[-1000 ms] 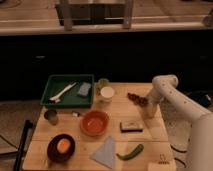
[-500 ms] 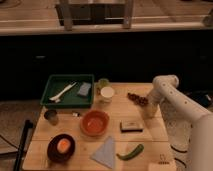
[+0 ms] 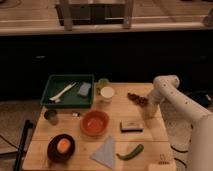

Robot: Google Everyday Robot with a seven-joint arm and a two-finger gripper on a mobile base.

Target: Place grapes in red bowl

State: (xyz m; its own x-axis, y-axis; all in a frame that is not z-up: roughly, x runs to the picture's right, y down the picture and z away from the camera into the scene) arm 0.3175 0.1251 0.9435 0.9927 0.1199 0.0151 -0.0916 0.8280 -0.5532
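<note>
The grapes, a small dark reddish-brown bunch, lie on the wooden table at its far right. The red bowl, wide and orange-red, sits near the table's middle, well to the left of the grapes. My white arm comes in from the right and bends down over the table's right side. Its gripper points down just right of and slightly nearer than the grapes, close to them.
A green tray with a white utensil and a grey item is at back left. A white cup, a dark bowl holding an orange item, a grey cloth, a green vegetable and a small box surround the red bowl.
</note>
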